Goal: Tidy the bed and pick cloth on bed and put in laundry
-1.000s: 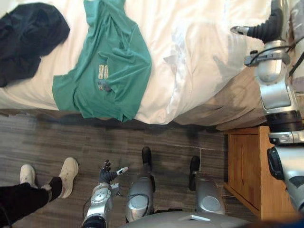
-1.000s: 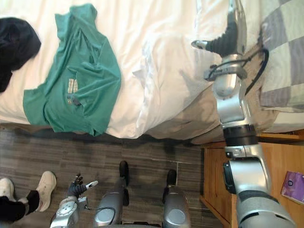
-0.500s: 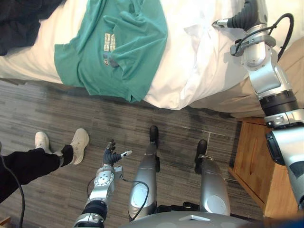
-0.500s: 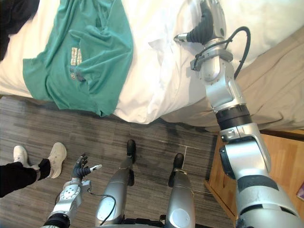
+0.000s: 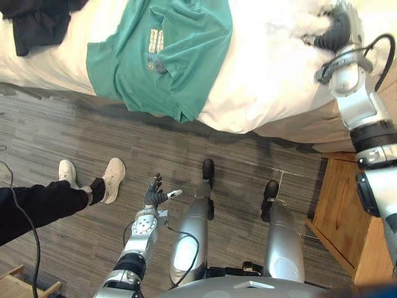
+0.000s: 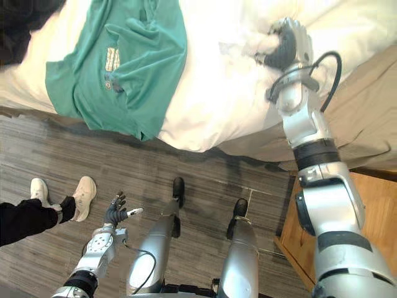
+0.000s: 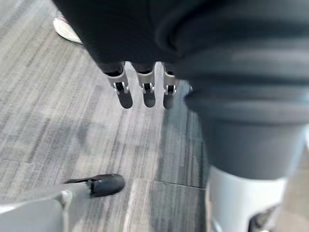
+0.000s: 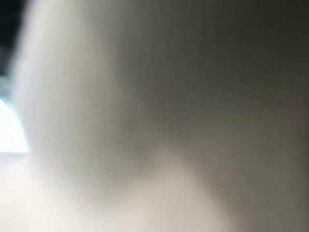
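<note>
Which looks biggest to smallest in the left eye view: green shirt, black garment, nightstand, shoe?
1. green shirt
2. nightstand and black garment: about alike, both cut off by the view's edge, so not ranked
3. shoe

Grey wood-grain floor (image 5: 93, 136). Wooden nightstand (image 5: 335, 211) stands at right. A person's black-trousered leg (image 5: 37, 205) and white shoes (image 5: 113, 179) are at left.

Bed (image 5: 296, 129): white duvet (image 5: 260, 81) on top; green tee (image 5: 167, 56) over edge, dark garment (image 5: 37, 22) nearby.
</note>
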Controlling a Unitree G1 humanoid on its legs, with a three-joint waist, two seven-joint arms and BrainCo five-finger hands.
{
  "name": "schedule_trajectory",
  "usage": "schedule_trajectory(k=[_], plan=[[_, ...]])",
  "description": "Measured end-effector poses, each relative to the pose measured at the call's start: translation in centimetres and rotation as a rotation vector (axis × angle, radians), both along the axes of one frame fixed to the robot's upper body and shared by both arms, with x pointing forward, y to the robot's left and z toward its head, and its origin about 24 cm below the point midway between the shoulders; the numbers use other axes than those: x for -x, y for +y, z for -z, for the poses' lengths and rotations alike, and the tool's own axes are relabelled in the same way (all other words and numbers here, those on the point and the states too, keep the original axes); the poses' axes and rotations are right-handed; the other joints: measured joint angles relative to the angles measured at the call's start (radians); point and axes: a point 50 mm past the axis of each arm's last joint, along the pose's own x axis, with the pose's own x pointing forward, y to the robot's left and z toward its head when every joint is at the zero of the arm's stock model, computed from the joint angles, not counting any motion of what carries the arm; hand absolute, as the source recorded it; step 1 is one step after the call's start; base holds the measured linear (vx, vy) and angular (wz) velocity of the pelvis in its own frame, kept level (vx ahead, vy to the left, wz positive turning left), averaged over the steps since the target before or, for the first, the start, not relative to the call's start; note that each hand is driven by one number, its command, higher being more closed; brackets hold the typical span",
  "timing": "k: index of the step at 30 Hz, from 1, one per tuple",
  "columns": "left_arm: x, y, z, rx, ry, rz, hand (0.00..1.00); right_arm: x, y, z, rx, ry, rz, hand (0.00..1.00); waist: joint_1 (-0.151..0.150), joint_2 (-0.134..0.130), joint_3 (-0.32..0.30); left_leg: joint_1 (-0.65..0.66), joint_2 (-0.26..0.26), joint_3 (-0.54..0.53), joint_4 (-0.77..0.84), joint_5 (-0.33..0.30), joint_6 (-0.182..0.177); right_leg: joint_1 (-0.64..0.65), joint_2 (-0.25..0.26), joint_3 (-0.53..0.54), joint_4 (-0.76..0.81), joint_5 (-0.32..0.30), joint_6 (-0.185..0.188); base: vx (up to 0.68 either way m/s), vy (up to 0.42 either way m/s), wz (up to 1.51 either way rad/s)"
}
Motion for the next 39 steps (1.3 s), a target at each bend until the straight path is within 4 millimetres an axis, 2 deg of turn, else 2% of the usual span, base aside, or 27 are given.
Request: schedule_trajectory(k=[1, 3, 4, 7, 8, 9, 12, 13, 15, 17, 20, 22, 24, 25, 27, 30, 32, 36, 37, 39], plan=[[0.1, 0.1, 0.1, 0.0, 0.003, -0.002, 0.0, 0.2, -0.4, 0.8, -0.018, 0.013, 0.006, 1.0, -0.002, -0.003, -0.001, 0.017, 0.001, 0.003, -0.009, 0.001, 0.0, 0.017, 0.002, 0.0, -0.011, 0.002, 0.001, 0.06, -0.009, -0.14], [1.1, 0.3, 0.6, -0.005, 0.026, -0.009, 0.0, 0.9, -1.4, 3.6, -0.11, 0.056, 0.018, 1.0, -0.021, -0.017, -0.004, 0.076, 0.006, 0.013, -0.041, 0.002, 0.001, 0.076, 0.009, 0.002, -0.056, 0.017, 0.005, 0.07, -0.005, -0.15], [1.4, 0.4, 0.7, -0.006, 0.031, -0.01, 0.0, 1.2, -1.6, 4.3, -0.123, 0.064, 0.022, 1.0, -0.025, -0.021, -0.005, 0.088, 0.007, 0.017, -0.05, 0.003, 0.0, 0.089, 0.012, 0.002, -0.072, 0.023, 0.006, 0.08, 0.002, -0.25], [2.7, 1.0, 1.3, -0.012, 0.075, -0.032, 0.0, 2.5, -2.5, 8.0, -0.251, 0.109, 0.036, 1.0, -0.028, -0.059, -0.02, 0.157, 0.012, 0.057, -0.092, 0.005, 0.0, 0.138, 0.024, 0.033, -0.125, 0.043, 0.014, 0.09, 0.016, -0.36], [3.3, 1.2, 1.6, -0.014, 0.089, -0.042, 0.0, 3.2, -2.9, 9.7, -0.299, 0.138, 0.051, 1.0, -0.032, -0.074, -0.032, 0.186, 0.01, 0.066, -0.109, 0.005, 0.0, 0.162, 0.024, 0.04, -0.142, 0.046, 0.017, 0.12, 0.033, -0.2], [3.8, 1.4, 1.8, -0.019, 0.105, -0.047, 0.0, 4.2, -3.5, 11.5, -0.342, 0.168, 0.074, 0.0, -0.043, -0.09, -0.056, 0.196, 0.003, 0.067, -0.111, 0.004, 0.0, 0.174, 0.021, 0.041, -0.155, 0.048, 0.021, 0.1, 0.029, -0.11], [4.6, 1.9, 2.2, -0.019, 0.128, -0.058, 0.0, 6.1, -4.8, 14.3, -0.418, 0.212, 0.127, 0.0, -0.062, -0.111, -0.088, 0.215, -0.004, 0.075, -0.111, 0.004, -0.001, 0.205, 0.016, 0.043, -0.185, 0.055, 0.03, 0.08, 0.035, -0.05], [5.0, 2.0, 2.4, -0.016, 0.146, -0.065, 0.0, 7.0, -5.3, 15.8, -0.438, 0.249, 0.155, 0.0, -0.065, -0.118, -0.111, 0.218, -0.004, 0.085, -0.111, 0.003, -0.001, 0.207, 0.015, 0.051, -0.193, 0.06, 0.032, 0.04, 0.021, -0.16], [5.4, 2.3, 2.6, -0.023, 0.161, -0.075, 0.0, 8.4, -6.1, 17.4, -0.494, 0.274, 0.197, 0.0, -0.07, -0.117, -0.124, 0.241, -0.005, 0.094, -0.112, 0.003, -0.002, 0.234, 0.017, 0.054, -0.212, 0.069, 0.034, 0.01, 0.019, -0.16], [6.4, 2.6, 3.2, -0.03, 0.2, -0.092, 0.0, 10.8, -6.8, 19.9, -0.566, 0.313, 0.252, 0.0, -0.083, -0.106, -0.162, 0.258, -0.002, 0.105, -0.112, -0.009, -0.002, 0.25, 0.023, 0.06, -0.228, 0.074, 0.033, -0.04, 0.032, -0.17], [8.2, 2.8, 4.2, -0.031, 0.277, -0.114, 0.0, 13.4, -7.2, 22.7, -0.647, 0.368, 0.325, 0.0, -0.085, -0.1, -0.197, 0.281, 0.005, 0.127, -0.113, -0.02, -0.001, 0.262, 0.033, 0.093, -0.252, 0.08, 0.04, -0.04, 0.025, -0.3], [9.1, 2.7, 4.9, -0.028, 0.32, -0.123, 0.0, 15.5, -7.8, 24.6, -0.711, 0.4, 0.399, 0.0, -0.1, -0.096, -0.225, 0.281, 0.011, 0.146, -0.117, -0.032, -0.006, 0.265, 0.037, 0.097, -0.268, 0.088, 0.044, -0.05, 0.018, -0.19], [10.5, 2.2, 5.6, 0.003, 0.361, -0.16, 0.0, 18.4, -7.7, 27.0, -0.802, 0.441, 0.483, 0.0, -0.11, -0.094, -0.255, 0.29, 0.016, 0.168, -0.118, -0.039, -0.006, 0.267, 0.038, 0.114, -0.28, 0.096, 0.046, -0.02, 0.011, -0.25], [10.7, 2.0, 5.8, 0.013, 0.373, -0.167, 0.0, 19.2, -7.6, 27.6, -0.822, 0.452, 0.504, 0.0, -0.111, -0.093, -0.261, 0.295, 0.017, 0.175, -0.118, -0.042, -0.007, 0.27, 0.039, 0.119, -0.284, 0.098, 0.046, 0.0, 0.015, -0.28], [11.2, 1.3, 6.2, 0.05, 0.386, -0.198, 0.0, 22.4, -6.7, 29.7, -0.89, 0.493, 0.591, 0.0, -0.113, -0.091, -0.277, 0.321, 0.019, 0.204, -0.119, -0.057, -0.001, 0.288, 0.04, 0.134, -0.289, 0.098, 0.045, 0.02, 0.014, -0.25], [11.6, 0.7, 6.4, 0.073, 0.395, -0.226, 0.0, 25.3, -5.5, 31.6, -0.999, 0.511, 0.694, 0.0, -0.117, -0.092, -0.297, 0.347, 0.026, 0.24, -0.119, -0.071, -0.004, 0.302, 0.043, 0.15, -0.291, 0.098, 0.045, 0.03, 0.005, -0.22], [12.2, 0.7, 6.5, 0.088, 0.401, -0.257, 0.0, 26.5, -5.5, 32.0, -1.032, 0.504, 0.756, 0.0, -0.117, -0.094, -0.315, 0.352, 0.033, 0.262, -0.119, -0.076, -0.007, 0.302, 0.049, 0.159, -0.299, 0.099, 0.044, 0.05, -0.007, -0.2], [12.9, -0.1, 6.9, 0.107, 0.423, -0.265, 0.0, 27.3, -6.7, 29.9, -1.022, 0.352, 0.865, 0.0, -0.118, -0.099, -0.334, 0.369, 0.043, 0.289, -0.119, -0.089, -0.011, 0.314, 0.053, 0.162, -0.304, 0.104, 0.036, 0.1, -0.017, -0.12], [12.9, -0.2, 6.9, 0.112, 0.425, -0.267, 0.0, 27.2, -7.0, 29.1, -1.011, 0.305, 0.874, 1.0, -0.117, -0.101, -0.334, 0.377, 0.045, 0.293, -0.119, -0.092, -0.012, 0.319, 0.052, 0.162, -0.305, 0.105, 0.034, 0.09, -0.004, -0.08], [13.2, -0.7, 7.1, 0.114, 0.441, -0.27, 0.0, 26.1, -7.4, 26.9, -0.988, 0.184, 0.852, 1.0, -0.117, -0.108, -0.339, 0.382, 0.051, 0.307, -0.119, -0.102, -0.017, 0.324, 0.054, 0.163, -0.305, 0.104, 0.032, 0.08, -0.006, -0.09]])
